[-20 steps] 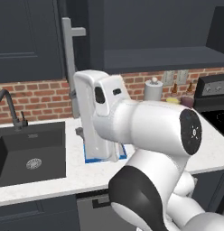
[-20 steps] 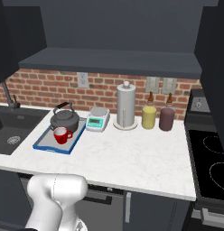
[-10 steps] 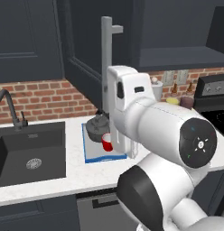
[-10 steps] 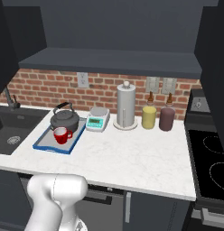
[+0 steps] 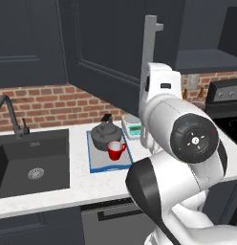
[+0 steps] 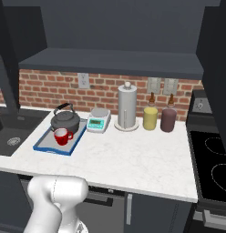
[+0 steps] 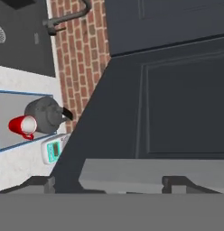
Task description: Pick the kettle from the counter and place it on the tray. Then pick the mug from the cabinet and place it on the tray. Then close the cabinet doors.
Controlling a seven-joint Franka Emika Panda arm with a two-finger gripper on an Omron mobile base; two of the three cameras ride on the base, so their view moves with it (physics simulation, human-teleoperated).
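My arm swung rightward across the left base view since a second ago, cabinet door (image 5: 111, 62) with its grey bar handle (image 5: 150, 57) swept right with it, kettle (image 5: 104, 136), mug (image 5: 116, 150) and tray (image 5: 107, 162) now uncovered

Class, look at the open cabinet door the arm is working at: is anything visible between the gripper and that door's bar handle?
Nothing visible does. In the hand view the grey bar handle lies just ahead of the open gripper, against the navy cabinet door.
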